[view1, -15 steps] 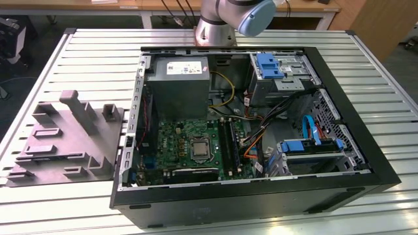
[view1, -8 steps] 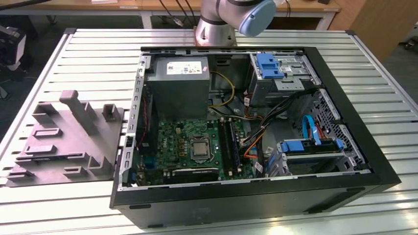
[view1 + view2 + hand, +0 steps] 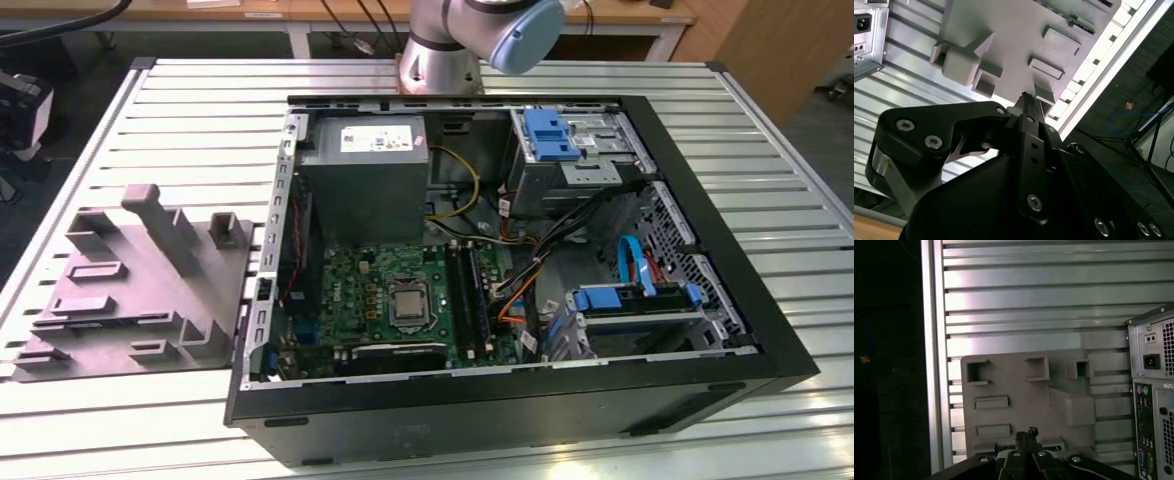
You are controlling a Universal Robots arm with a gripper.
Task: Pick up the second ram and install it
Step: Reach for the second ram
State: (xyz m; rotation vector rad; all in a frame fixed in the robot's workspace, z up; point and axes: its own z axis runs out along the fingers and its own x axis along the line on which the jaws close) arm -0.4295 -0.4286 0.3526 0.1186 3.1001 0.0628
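The second ram [image 3: 1005, 446], a thin, flat, bluish-green memory stick, lies in a long slot of the pale grey moulded plastic holder tray [image 3: 1024, 390]. In the second wrist view the same stick [image 3: 1081, 22] shows as a dark, greenish strip on the tray [image 3: 1004, 30], in line with two vacant slots of the same kind. The arm's black jaws hang above this tray, apart from it and not touching the stick. Their fingertips [image 3: 1027, 100] are pressed together in both wrist views, with nothing held between them. In the exterior view the tray [image 3: 120, 300] sits on the ribbed aluminium tabletop [image 3: 200, 130], just beside the open black computer case [image 3: 534, 410], on the exterior view's left of it. Inside the case the large green motherboard [image 3: 360, 290] lies face up, with the long narrow black memory slots [image 3: 463, 290] close by the square silver processor socket [image 3: 404, 303]. I cannot tell whether any stick already stands in those slots. The grey robot arm [image 3: 447, 50] rises from behind the far wall of the case. As I judge it, the task is near its start. The stick has not yet been gripped, so the whole of the pick-up, the carry to the case and the seating in a slot is left to do.
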